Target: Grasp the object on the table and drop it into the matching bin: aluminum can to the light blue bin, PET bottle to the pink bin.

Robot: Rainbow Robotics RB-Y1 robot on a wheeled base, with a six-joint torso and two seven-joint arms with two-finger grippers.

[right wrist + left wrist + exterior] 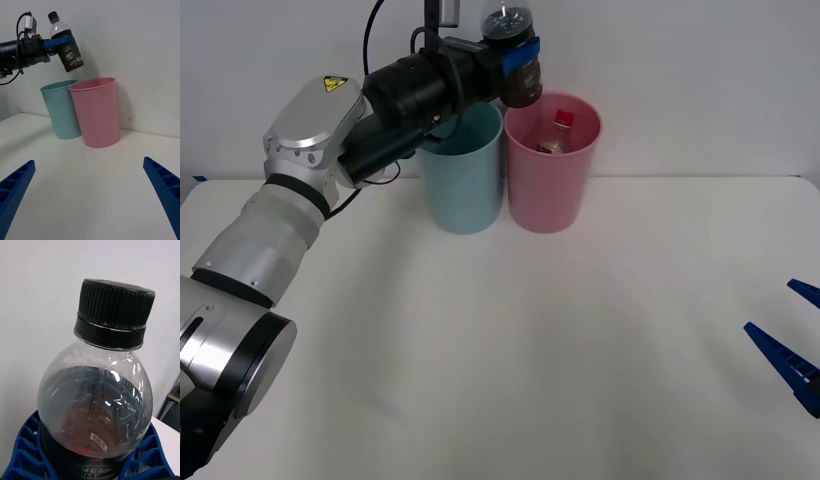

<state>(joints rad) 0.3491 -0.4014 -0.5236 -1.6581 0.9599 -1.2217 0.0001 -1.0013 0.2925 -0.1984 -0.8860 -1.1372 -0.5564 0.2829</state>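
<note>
A small clear PET bottle (pixel 517 62) (pixel 66 44) (pixel 95 397) with a black cap and dark brown liquid hangs in the air, tilted. My left gripper (pixel 517 55) (pixel 60 40) is shut on it around its middle, holding it over the left rim of the pink bin (pixel 552 165) (pixel 96 111). The light blue bin (pixel 464 175) (pixel 60 109) stands touching the pink one on its left. My right gripper (pixel 792 340) (pixel 90 195) waits open well above the table (pixel 510 350) at the right edge.
A red-capped bottle (pixel 557 131) lies inside the pink bin. Both bins stand at the table's far edge against a plain white wall. The left arm (pixel 300 190) stretches across the table's left side.
</note>
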